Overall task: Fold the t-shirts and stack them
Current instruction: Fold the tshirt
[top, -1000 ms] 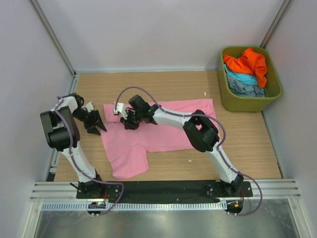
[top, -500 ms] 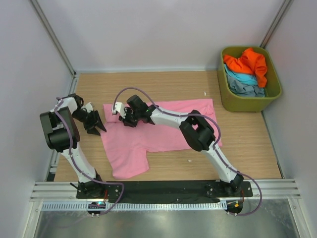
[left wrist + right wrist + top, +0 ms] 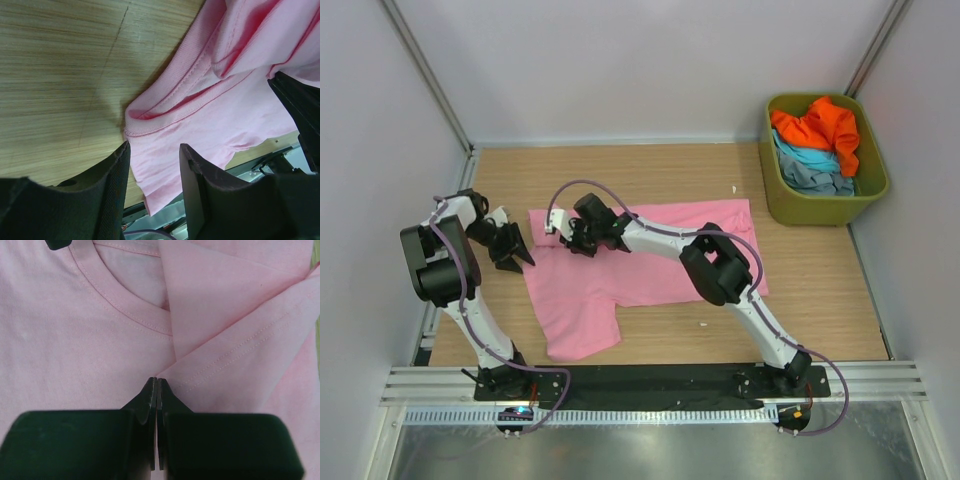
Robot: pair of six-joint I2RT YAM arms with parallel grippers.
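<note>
A plain pink short-sleeved cotton t-shirt (image 3: 650,265) lies spread on the wooden table (image 3: 810,300), left of centre. The right gripper (image 3: 578,246) has its fingers clenched together on a fold just below the collar; whether cloth is caught cannot be told. The left gripper (image 3: 520,260) hangs at the shirt's left edge, fingers parted and grasping nothing. An orange tee (image 3: 820,125), a light blue tee (image 3: 805,155) and a grey-blue tee (image 3: 815,180) sit heaped in the olive-green plastic tub (image 3: 775,190) at the far right.

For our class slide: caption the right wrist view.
Right gripper pinched shut on a fold of the pink fabric t-shirt, near its neckline.
</note>
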